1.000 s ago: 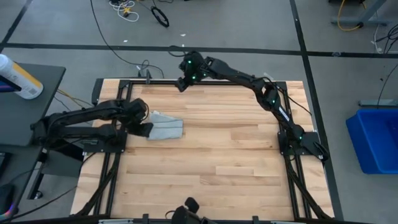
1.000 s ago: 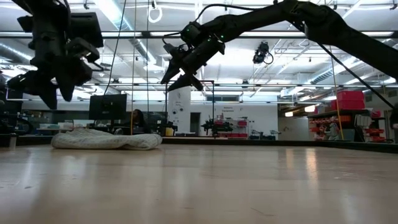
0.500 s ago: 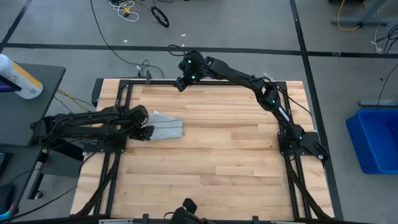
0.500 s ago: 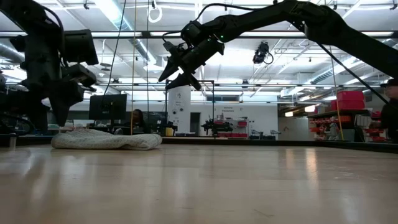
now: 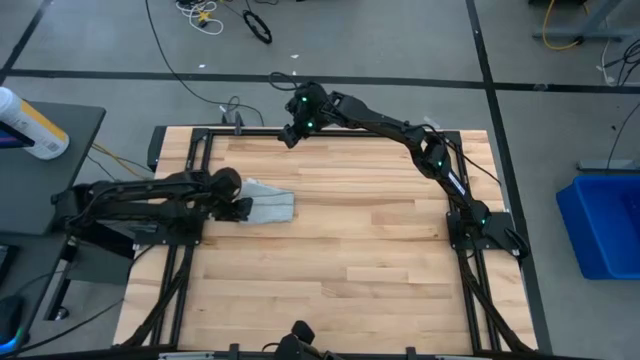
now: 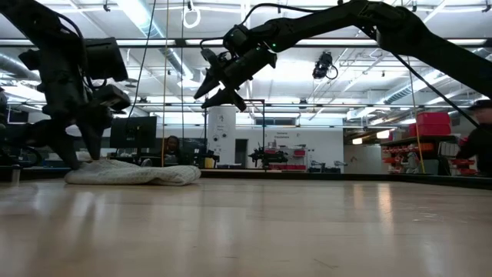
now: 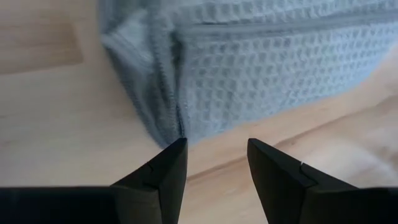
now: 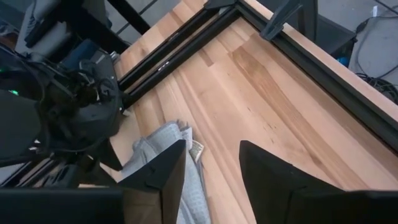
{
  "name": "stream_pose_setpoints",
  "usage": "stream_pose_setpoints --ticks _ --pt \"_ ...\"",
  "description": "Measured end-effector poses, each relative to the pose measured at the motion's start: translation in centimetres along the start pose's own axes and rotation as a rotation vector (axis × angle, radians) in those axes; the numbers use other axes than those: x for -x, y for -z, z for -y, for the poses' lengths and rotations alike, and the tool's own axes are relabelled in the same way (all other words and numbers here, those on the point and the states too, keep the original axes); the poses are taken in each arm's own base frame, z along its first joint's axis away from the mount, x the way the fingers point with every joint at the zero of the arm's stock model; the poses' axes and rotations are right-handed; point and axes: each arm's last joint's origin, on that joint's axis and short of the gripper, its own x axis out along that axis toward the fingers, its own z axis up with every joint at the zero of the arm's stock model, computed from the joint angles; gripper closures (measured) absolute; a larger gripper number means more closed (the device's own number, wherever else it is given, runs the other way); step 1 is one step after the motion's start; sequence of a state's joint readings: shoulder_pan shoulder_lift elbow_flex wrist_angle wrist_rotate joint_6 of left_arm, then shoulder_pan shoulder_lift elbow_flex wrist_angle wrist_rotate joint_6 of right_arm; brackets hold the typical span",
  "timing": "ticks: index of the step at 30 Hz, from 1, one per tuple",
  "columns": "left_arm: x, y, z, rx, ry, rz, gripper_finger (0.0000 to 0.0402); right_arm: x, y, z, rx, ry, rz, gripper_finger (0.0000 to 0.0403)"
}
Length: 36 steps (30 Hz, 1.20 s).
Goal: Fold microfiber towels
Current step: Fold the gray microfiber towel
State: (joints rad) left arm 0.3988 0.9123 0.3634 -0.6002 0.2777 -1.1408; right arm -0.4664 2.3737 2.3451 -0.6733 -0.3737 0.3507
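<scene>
Down at the folded microfiber towel, which lies on the wooden surface, the left gripper hovers at the cloth's edge, fingers apart. Well beyond the towel, the right gripper hangs raised, fingers apart.

left gripper fingers apart with a gap between them, tips low over the wooden table. pale grey-blue waffle-textured towel lies folded just ahead, filling the far part of the view. a stitched hem runs across it, and its layered edge sits near the left fingertip.
</scene>
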Motion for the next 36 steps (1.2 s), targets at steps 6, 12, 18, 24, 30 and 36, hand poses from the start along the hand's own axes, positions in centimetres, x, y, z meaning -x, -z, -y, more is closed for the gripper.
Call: stream_pose_setpoints --ticks 6,12,18,24,30,36 --pt "-0.22 0.01 0.30 0.011 0.030 -0.042 0.0223 -0.02 -0.06 -0.08 -0.013 -0.022 0.002 0.0229" --pt "-0.14 0.33 -0.01 0.027 0.012 -0.090 0.0223 -0.05 -0.07 -0.12 -0.013 -0.026 0.003 0.0249" --pt "0.01 0.43 -0.26 0.013 -0.029 -0.090 0.0223 -0.05 -0.18 -0.16 -0.007 -0.031 0.014 0.0258" --pt "0.29 0.34 -0.38 -0.022 -0.081 -0.048 0.0223 -0.05 -0.20 -0.17 -0.006 -0.031 0.015 0.0232" --pt "0.26 0.10 -0.23 -0.032 -0.082 0.008 0.0223 -0.04 -0.25 -0.17 -0.003 -0.033 0.020 0.0228" --pt "0.24 -0.20 0.29 -0.019 -0.035 0.050 0.0223 -0.04 -0.25 -0.17 -0.003 -0.033 0.020 0.0253"
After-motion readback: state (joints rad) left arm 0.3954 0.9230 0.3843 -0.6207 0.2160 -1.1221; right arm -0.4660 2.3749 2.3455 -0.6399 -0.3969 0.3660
